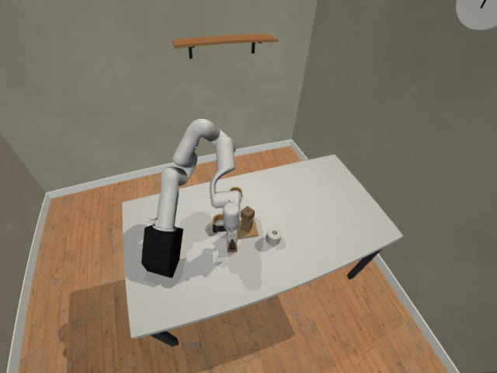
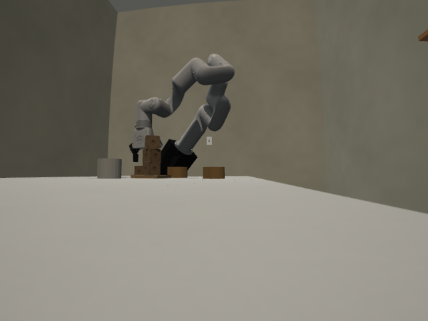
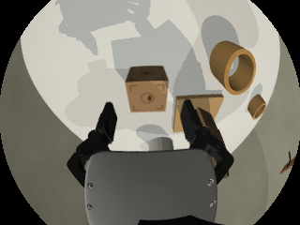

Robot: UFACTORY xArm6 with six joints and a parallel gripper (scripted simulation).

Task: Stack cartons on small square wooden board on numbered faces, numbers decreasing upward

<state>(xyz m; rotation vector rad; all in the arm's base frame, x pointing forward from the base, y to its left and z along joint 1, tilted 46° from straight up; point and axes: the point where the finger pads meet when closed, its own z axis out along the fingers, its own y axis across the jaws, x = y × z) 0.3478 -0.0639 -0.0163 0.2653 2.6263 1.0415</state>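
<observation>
Three brown cartons stand in a column (image 1: 246,220) on the small wooden board (image 1: 247,233). The column also shows in the exterior view (image 2: 152,155) and from above in the wrist view (image 3: 199,112). A fourth carton sits on the table just in front of the board, apart from the column (image 2: 139,170). In the wrist view this lone carton (image 3: 146,89) lies straight below, between my fingers. My gripper (image 1: 231,239) (image 2: 134,154) (image 3: 148,108) points down a little above it, beside the column. It is open and empty.
A white roll (image 1: 274,235) (image 2: 109,168) stands right of the board. Two brown rings lie left of the board and behind it, one near my wrist (image 1: 218,220) and one farther back (image 1: 235,189). They also show in the wrist view (image 3: 232,67). The arm's black base (image 1: 161,250) is at the left.
</observation>
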